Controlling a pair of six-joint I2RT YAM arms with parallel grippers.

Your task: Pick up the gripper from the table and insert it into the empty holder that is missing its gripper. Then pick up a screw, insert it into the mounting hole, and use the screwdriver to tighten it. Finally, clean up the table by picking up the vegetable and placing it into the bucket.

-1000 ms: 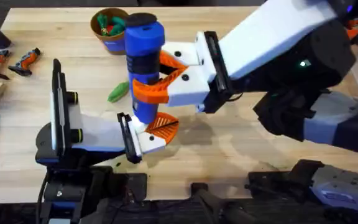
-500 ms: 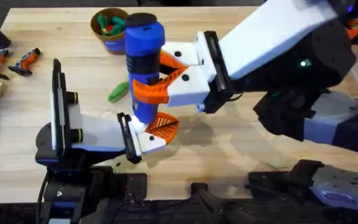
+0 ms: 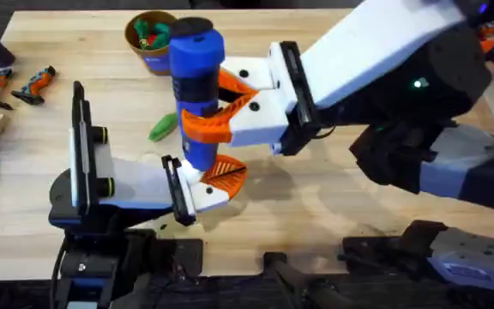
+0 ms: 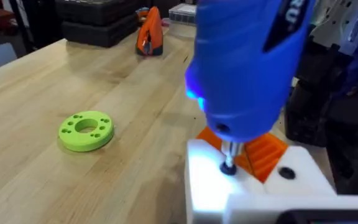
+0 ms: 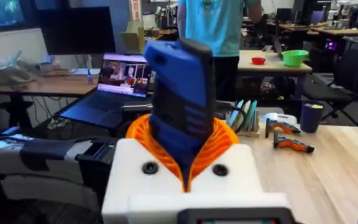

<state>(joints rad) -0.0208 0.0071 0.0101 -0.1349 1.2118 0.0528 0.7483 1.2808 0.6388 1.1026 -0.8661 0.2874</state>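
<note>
**Tightening under way; cleanup left**

The right end effector (image 3: 208, 116) clenches the upright screwdriver (image 3: 197, 64), its bit seated in the screw (image 4: 229, 167) on the left end effector's (image 3: 208, 176) mount; that one's grip is unreadable. Beside them on the bench (image 3: 316, 215), the vegetable (image 3: 163, 128) awaits the bucket (image 3: 148, 39).

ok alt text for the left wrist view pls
A blue screwdriver stands upright, its metal bit pressed into a screw hole on a white finger mount with an orange ribbed tip. A lime-green disc lies on the wooden table.
</note>
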